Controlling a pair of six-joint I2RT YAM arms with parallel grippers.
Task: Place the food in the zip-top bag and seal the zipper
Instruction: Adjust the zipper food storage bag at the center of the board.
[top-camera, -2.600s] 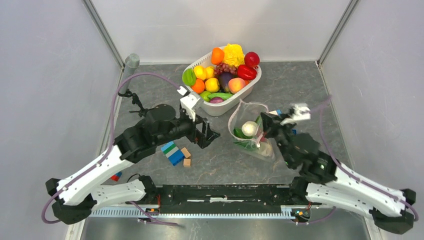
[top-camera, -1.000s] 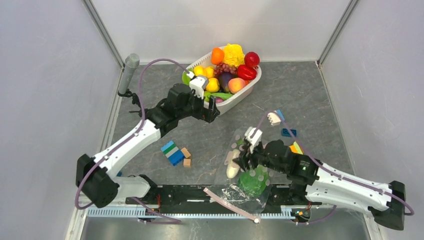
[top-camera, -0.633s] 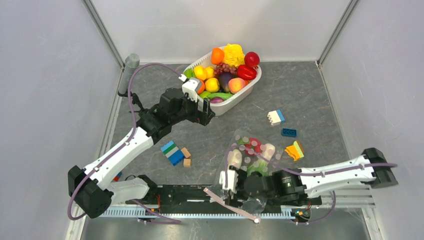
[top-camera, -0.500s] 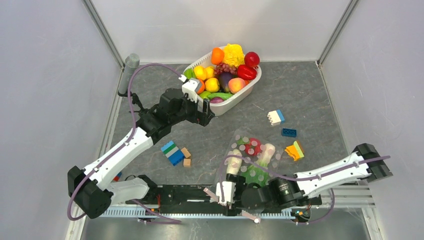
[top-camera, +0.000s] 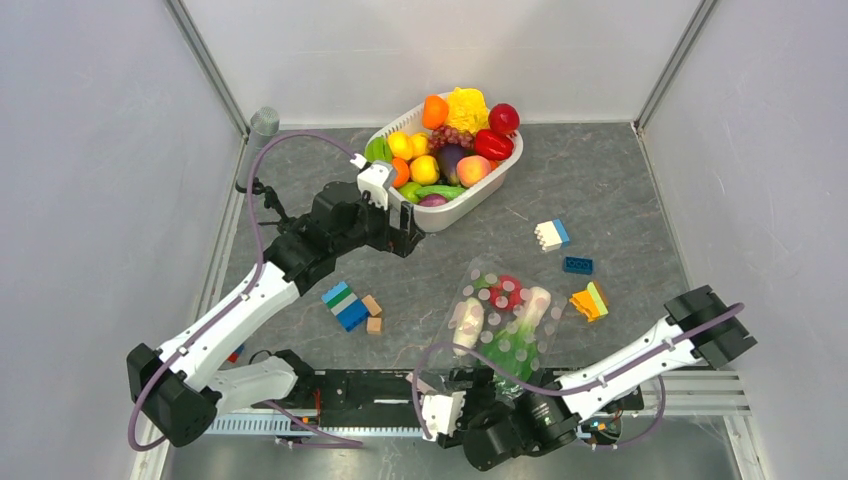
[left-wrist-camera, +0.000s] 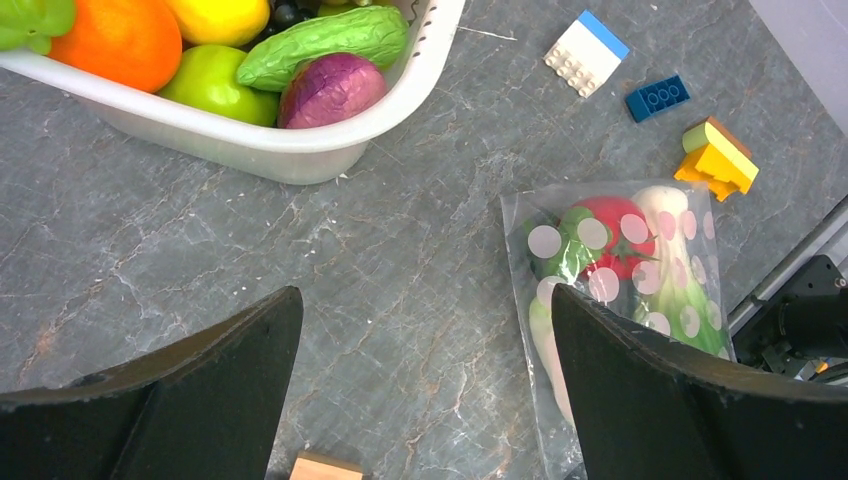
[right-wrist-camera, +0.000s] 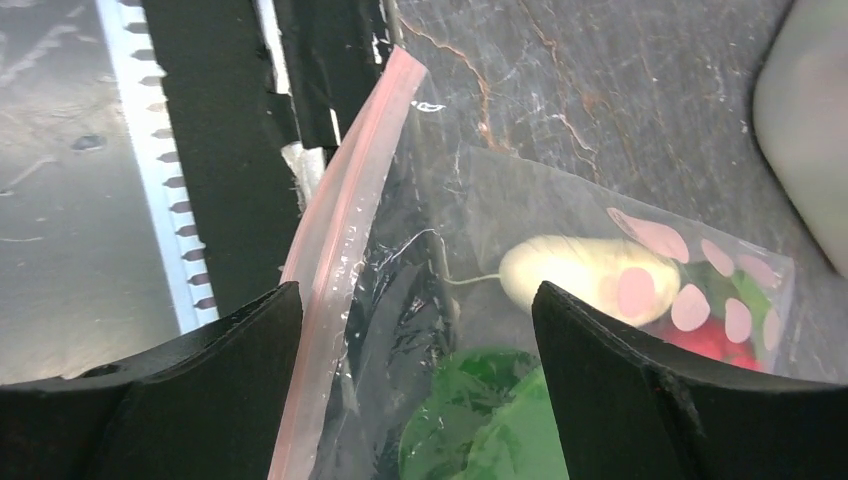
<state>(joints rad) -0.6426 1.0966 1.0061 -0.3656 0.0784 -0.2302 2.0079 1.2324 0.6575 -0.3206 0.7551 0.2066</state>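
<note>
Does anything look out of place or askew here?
The zip-top bag lies askew at the near edge, its pink zipper end draped over the black mounting rail instead of flat. Loose building blocks lie scattered around.

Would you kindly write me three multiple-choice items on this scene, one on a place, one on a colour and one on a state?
1. Where on the table does the zip-top bag lie?
A. In the far left corner
B. By the near edge, right of centre
C. Against the far wall

2. What colour is the zipper?
A. Blue
B. Black
C. Pale pink

3. How do the jaws of the left gripper stand?
A. Open, with nothing between them
B. Shut on a fruit
C. Shut on the bag

Answers:
1 B: the top view shows it lying flat by the near edge.
2 C: the right wrist view shows a pink strip along the bag's mouth.
3 A: the left wrist view shows them wide apart over bare table.
</note>
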